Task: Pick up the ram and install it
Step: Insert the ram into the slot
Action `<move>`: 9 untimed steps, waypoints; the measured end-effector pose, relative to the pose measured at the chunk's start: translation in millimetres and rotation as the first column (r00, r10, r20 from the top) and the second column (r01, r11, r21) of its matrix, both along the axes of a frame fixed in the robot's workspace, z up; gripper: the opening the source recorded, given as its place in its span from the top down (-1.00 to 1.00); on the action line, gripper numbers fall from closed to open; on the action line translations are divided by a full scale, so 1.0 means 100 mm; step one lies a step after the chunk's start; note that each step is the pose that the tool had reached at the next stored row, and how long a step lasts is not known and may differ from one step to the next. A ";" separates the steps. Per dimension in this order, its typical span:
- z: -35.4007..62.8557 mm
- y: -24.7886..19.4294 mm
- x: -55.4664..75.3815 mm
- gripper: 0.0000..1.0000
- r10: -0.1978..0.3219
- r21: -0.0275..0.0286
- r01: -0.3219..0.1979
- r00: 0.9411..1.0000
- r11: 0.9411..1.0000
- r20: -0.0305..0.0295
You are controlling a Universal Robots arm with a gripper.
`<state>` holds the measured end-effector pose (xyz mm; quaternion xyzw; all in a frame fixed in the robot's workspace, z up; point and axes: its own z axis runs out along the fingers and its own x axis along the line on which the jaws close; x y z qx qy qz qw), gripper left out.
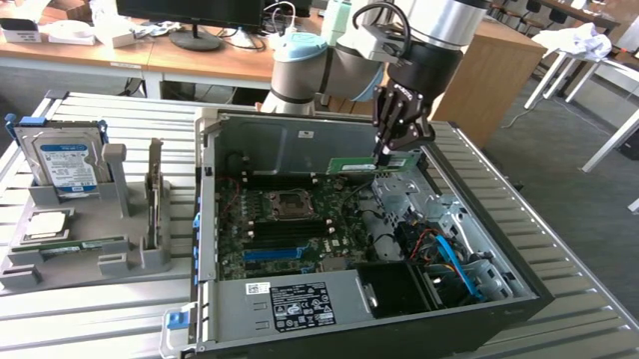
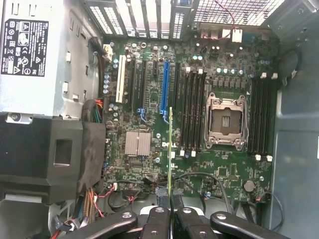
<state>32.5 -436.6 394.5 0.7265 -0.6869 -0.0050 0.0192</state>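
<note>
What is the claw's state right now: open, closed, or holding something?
Claw: closed, holding the ram over the motherboard.

Silver-grey arm (image 1: 439, 19), pale blue joint caps (image 1: 299, 46), black wrist section. Black cable (image 1: 372, 10) looped above. Black hand (image 2: 171, 211): jointed linkage fingers (image 2: 157, 221), silver pivot screws (image 2: 127, 215).
</note>
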 end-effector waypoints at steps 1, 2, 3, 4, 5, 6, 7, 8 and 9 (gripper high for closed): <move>-0.003 0.000 -0.01 0.75 -0.001 0.000 0.001 1.000 1.000 0.000; -0.009 0.000 -0.01 0.75 -0.002 0.000 0.002 1.000 1.000 0.000; -0.013 0.000 -0.02 0.75 -0.003 0.000 0.003 1.000 1.000 0.000; -0.018 0.000 -0.03 0.75 -0.005 0.000 0.005 1.000 1.000 0.000; -0.024 0.000 -0.05 0.75 -0.006 0.000 0.006 1.000 1.000 0.000; -0.030 0.000 -0.07 0.75 -0.007 -0.001 0.007 1.000 1.000 0.000; -0.036 0.000 -0.08 0.75 -0.008 -0.001 0.008 1.000 1.000 0.000; -0.042 0.000 -0.09 0.75 -0.008 -0.001 0.008 1.000 1.000 0.000; -0.045 0.000 -0.10 0.75 -0.008 -0.001 0.008 1.000 1.000 0.000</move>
